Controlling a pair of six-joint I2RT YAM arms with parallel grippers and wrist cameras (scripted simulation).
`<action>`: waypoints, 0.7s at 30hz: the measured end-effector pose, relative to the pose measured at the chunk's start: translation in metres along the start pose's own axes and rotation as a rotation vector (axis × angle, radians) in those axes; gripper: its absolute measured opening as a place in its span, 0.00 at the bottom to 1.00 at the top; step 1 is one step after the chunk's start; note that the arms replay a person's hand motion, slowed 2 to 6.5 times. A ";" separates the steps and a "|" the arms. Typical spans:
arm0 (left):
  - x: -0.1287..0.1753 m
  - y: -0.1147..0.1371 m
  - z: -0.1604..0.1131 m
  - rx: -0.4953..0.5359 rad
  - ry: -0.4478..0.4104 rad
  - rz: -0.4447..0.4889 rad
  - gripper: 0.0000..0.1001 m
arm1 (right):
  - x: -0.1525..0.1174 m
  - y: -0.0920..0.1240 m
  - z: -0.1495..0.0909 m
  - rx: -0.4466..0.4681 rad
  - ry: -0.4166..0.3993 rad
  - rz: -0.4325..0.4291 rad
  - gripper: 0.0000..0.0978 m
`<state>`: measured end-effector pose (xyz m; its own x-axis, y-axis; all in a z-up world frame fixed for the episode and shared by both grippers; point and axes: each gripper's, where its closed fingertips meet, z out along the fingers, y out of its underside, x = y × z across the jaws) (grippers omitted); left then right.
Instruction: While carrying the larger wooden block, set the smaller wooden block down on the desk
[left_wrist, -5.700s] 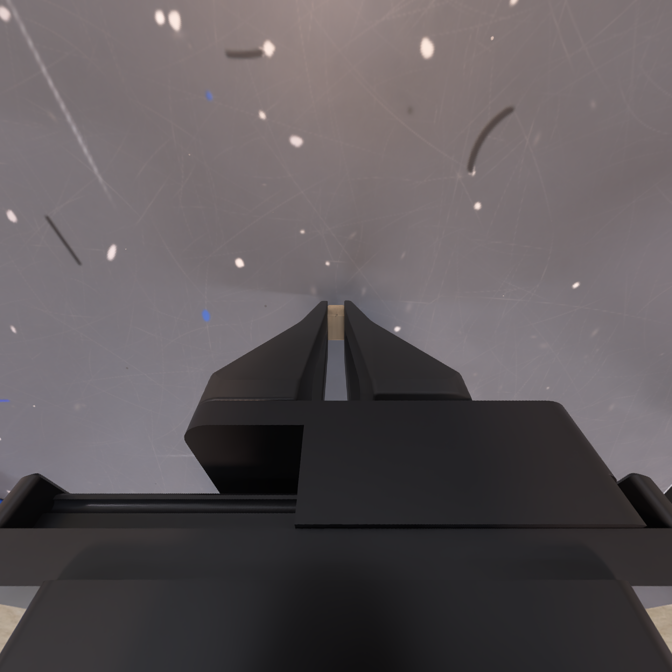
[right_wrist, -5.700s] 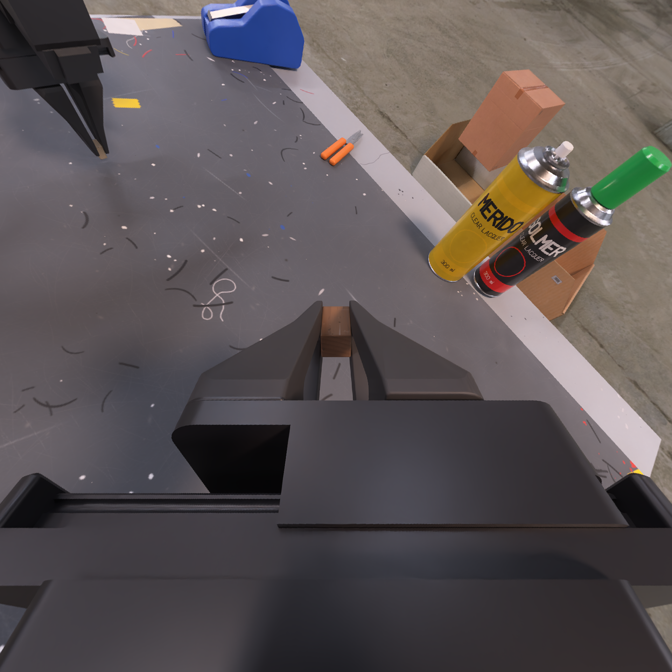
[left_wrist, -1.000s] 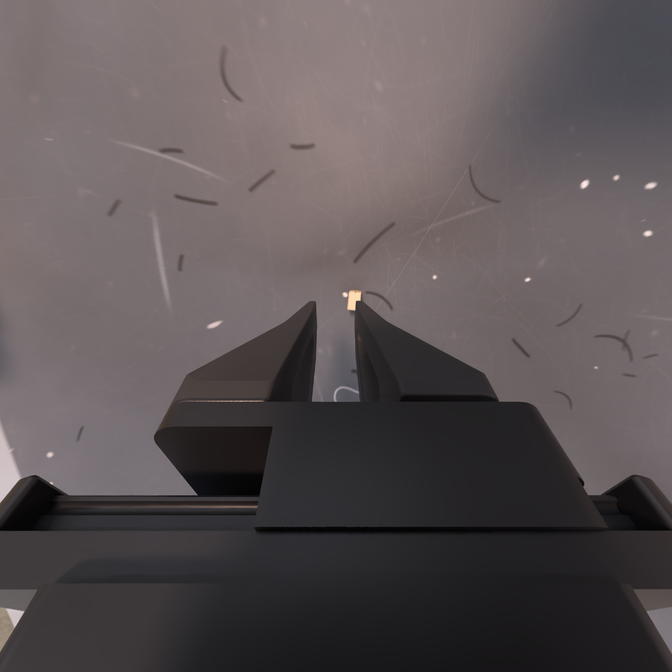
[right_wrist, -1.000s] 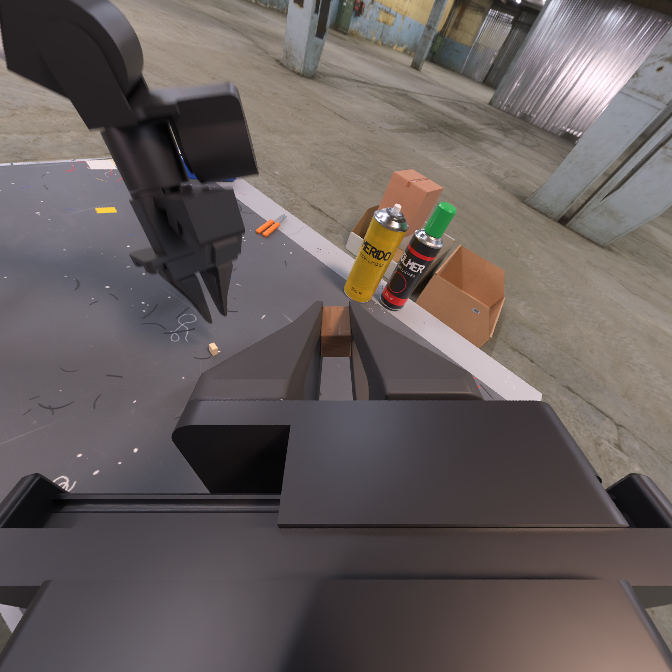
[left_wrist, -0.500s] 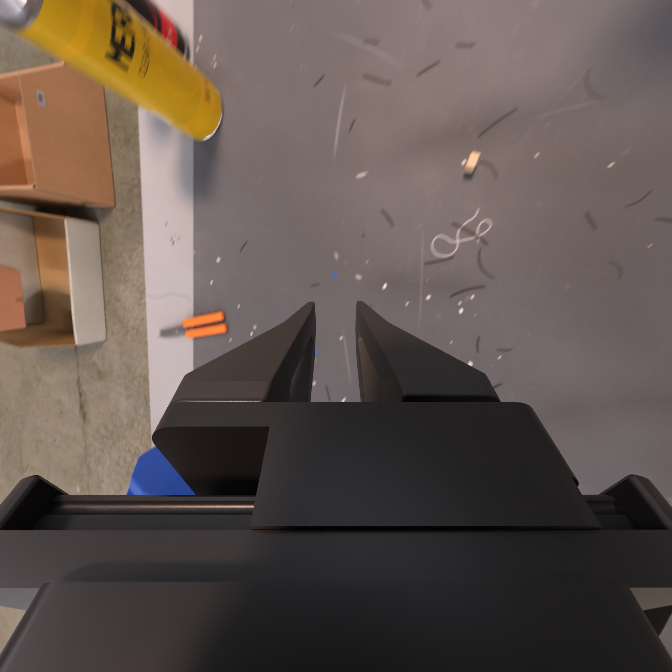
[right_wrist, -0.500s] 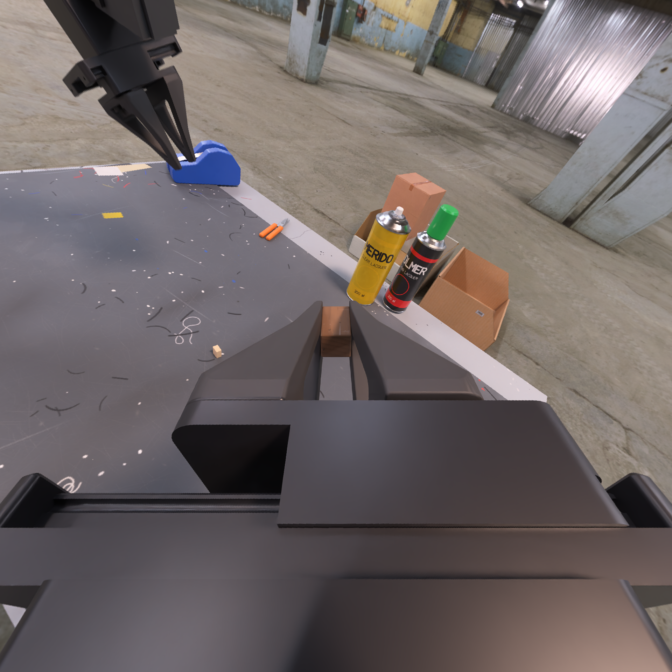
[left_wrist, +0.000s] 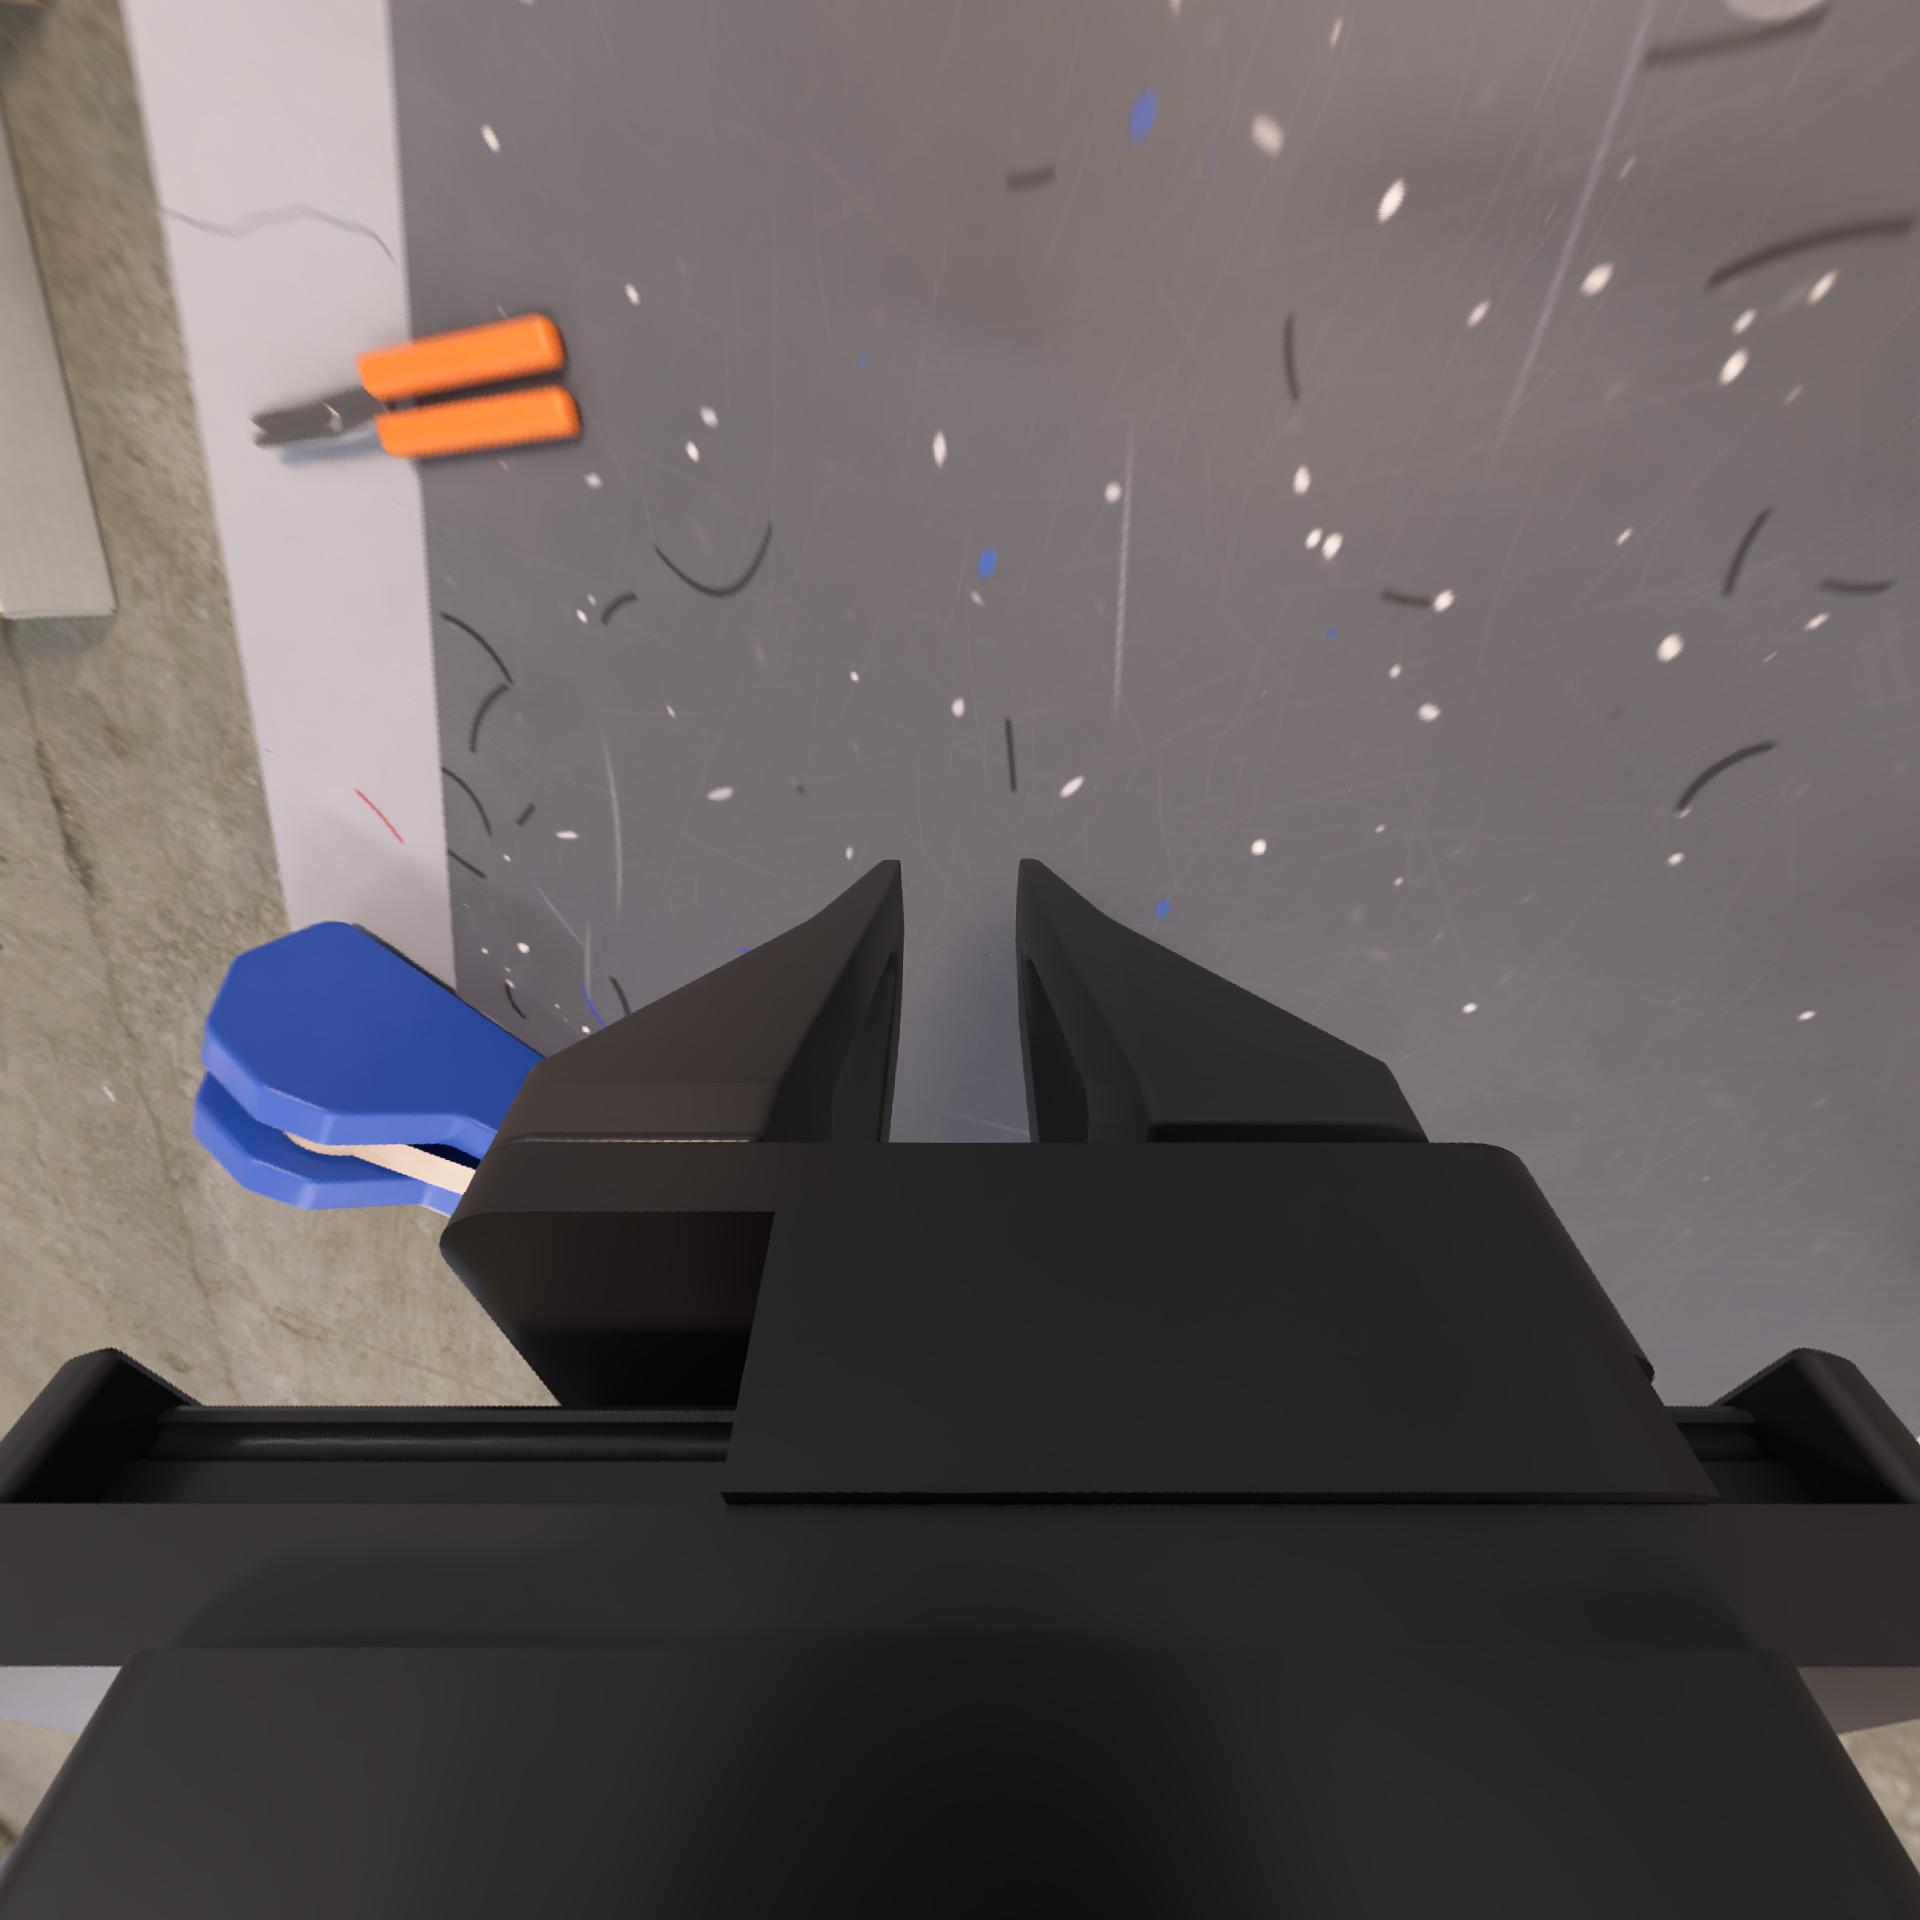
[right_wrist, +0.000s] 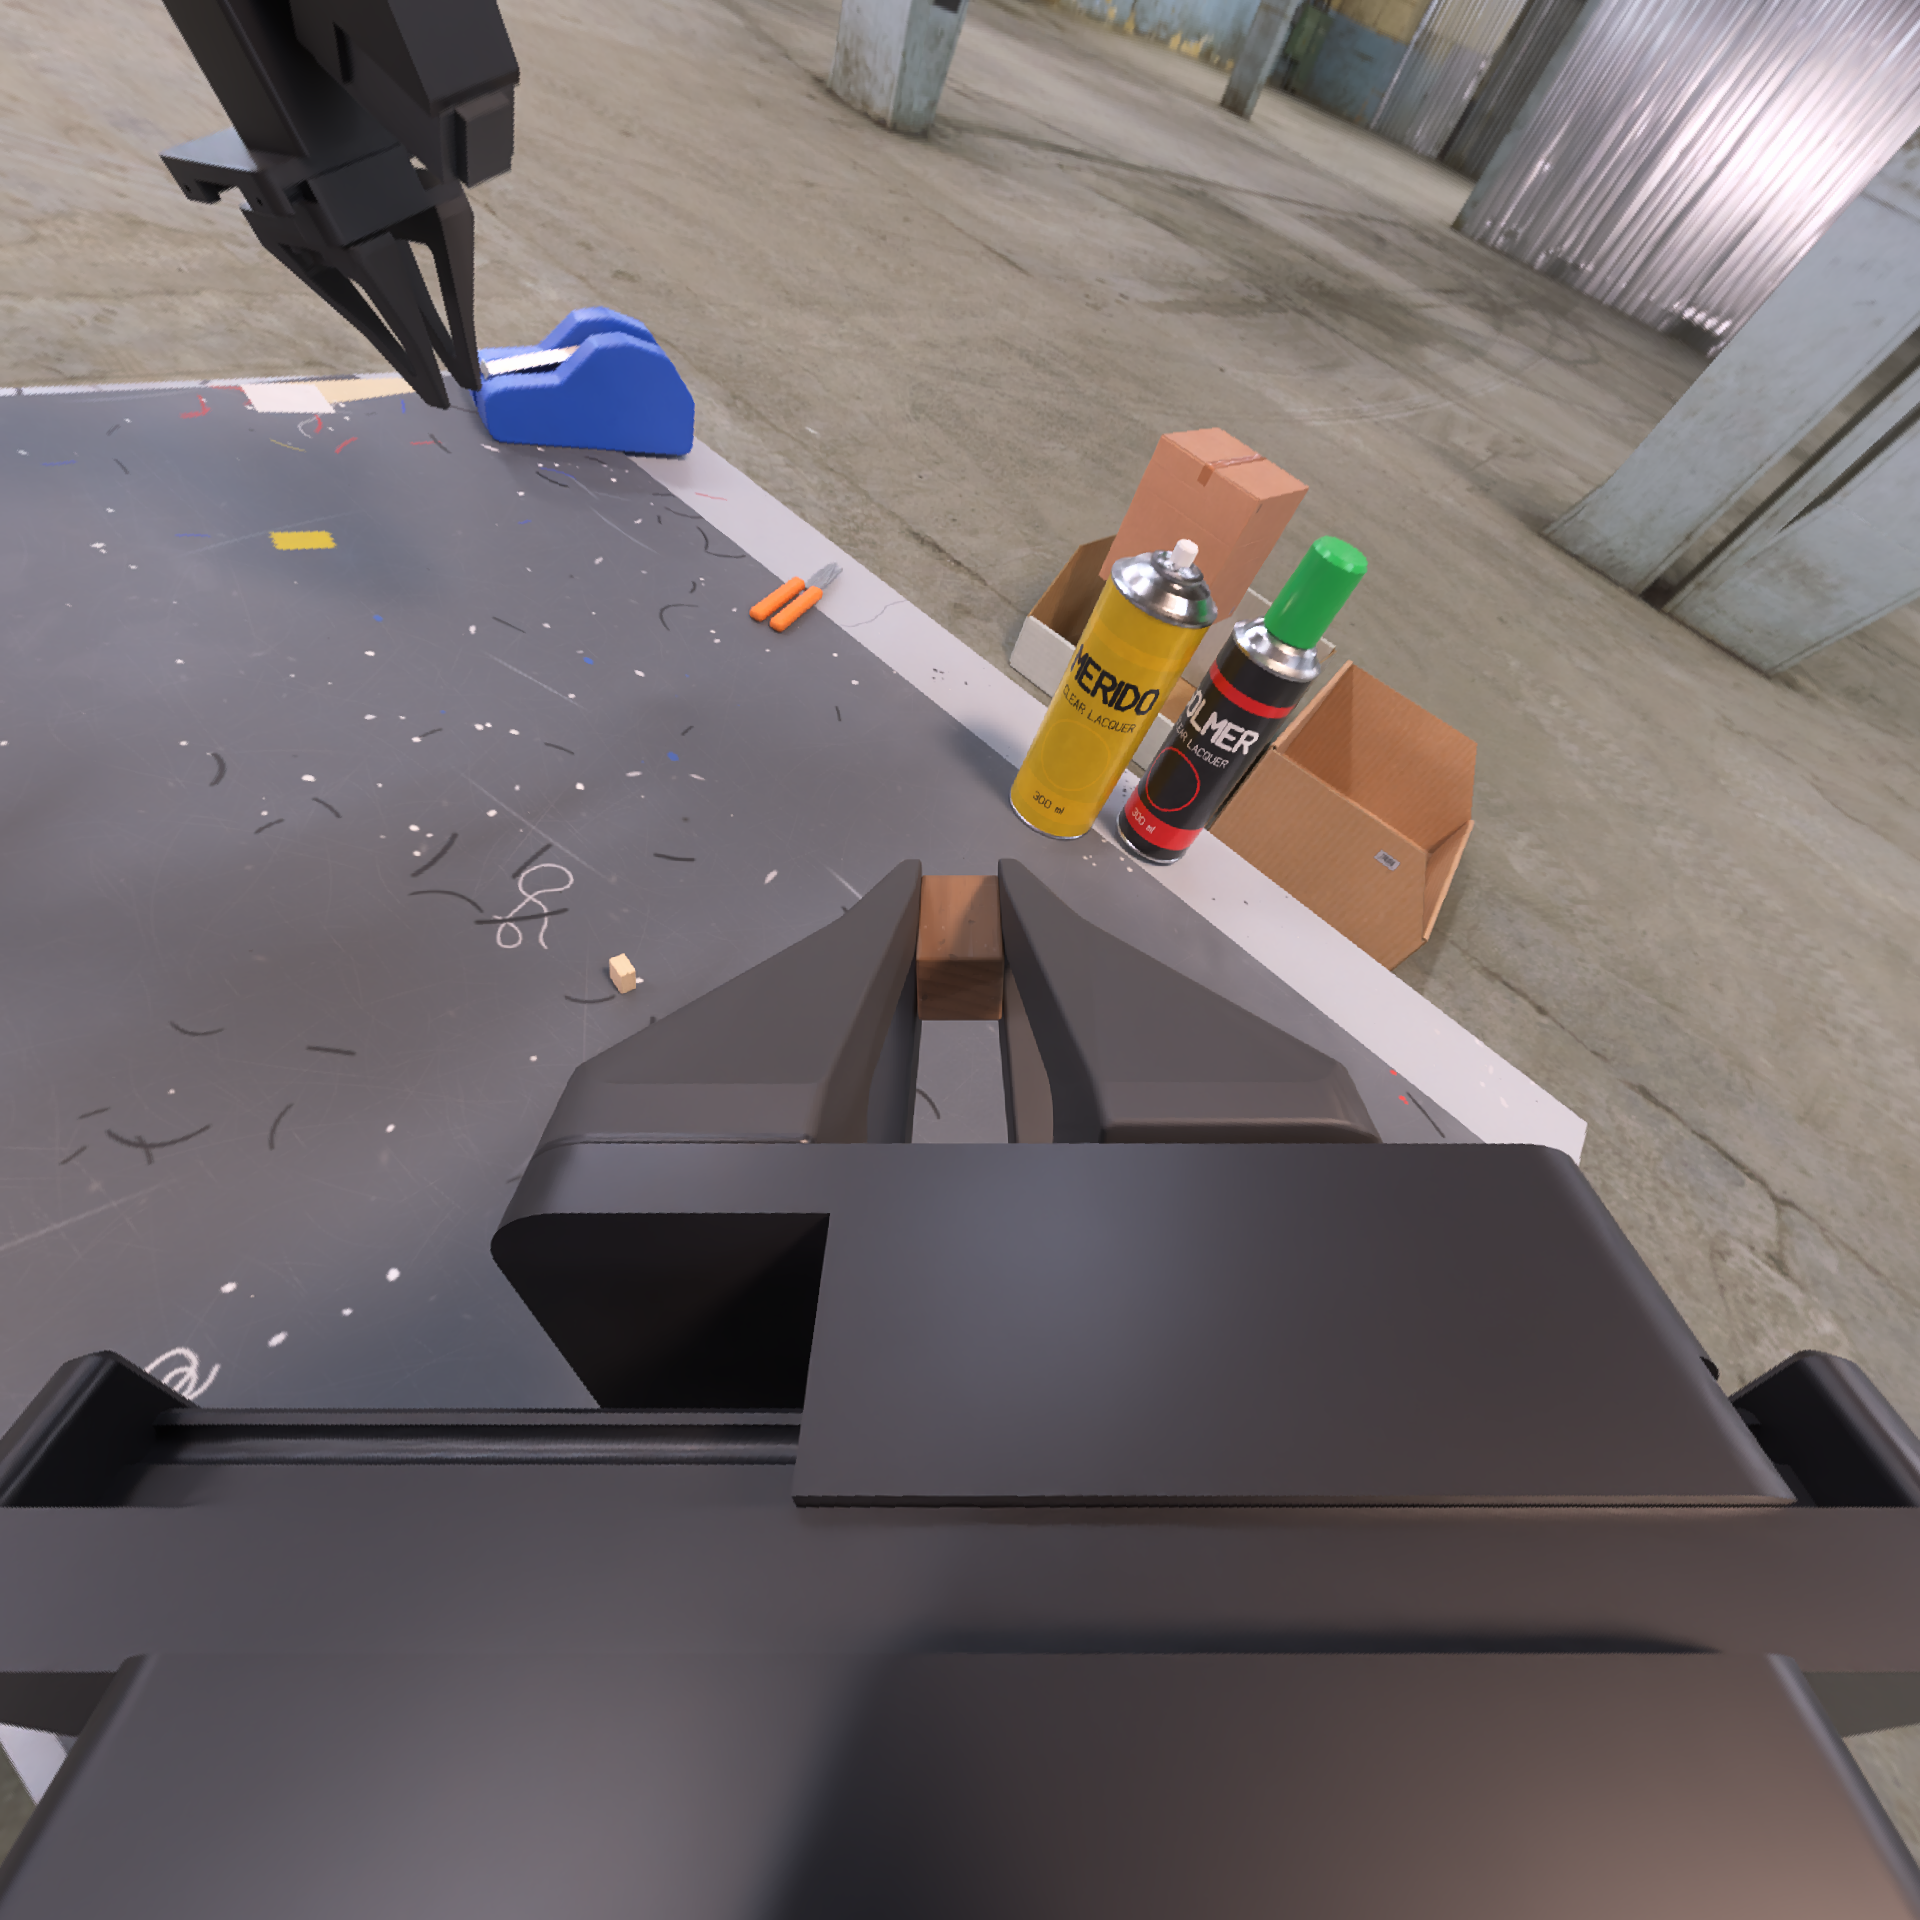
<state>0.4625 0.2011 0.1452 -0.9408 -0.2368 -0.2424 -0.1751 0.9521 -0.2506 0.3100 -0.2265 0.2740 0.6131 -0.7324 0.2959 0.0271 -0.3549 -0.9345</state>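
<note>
The left gripper (left_wrist: 958, 868) is pulling away toward the blue tape dispenser (right_wrist: 587, 390), fingers parted and empty; the smaller wooden block (right_wrist: 622, 972) is now sitting on the desk (right_wrist: 312, 831) (released!). The right gripper (right_wrist: 958, 868) is still pinching the larger wooden block (right_wrist: 958, 940).

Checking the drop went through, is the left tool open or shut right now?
Open. The left tool shows bare desk between its fingers, and the small block lies alone on the desk.

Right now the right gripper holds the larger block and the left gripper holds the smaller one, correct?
Not quite. The left gripper is open and empty; the smaller block lies on the desk, as the right wrist view shows. The right gripper does hold the larger block.
</note>
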 end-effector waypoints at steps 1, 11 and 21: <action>-0.001 0.006 0.007 -0.020 0.009 0.004 0.18 | 0.000 0.001 0.002 -0.005 0.000 0.000 0.12; -0.002 0.032 0.064 -0.117 0.108 0.019 0.16 | 0.001 0.013 0.014 -0.052 0.008 0.012 0.12; -0.006 0.036 0.094 -0.142 0.165 0.043 0.16 | 0.004 0.019 0.018 -0.079 0.016 0.009 0.12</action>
<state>0.4891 0.2186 0.0500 -0.9810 -0.1715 -0.0904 -0.1618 0.9811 -0.1059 0.3269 -0.2257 0.2536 0.6001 -0.7451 0.2910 -0.0415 -0.3923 -0.9189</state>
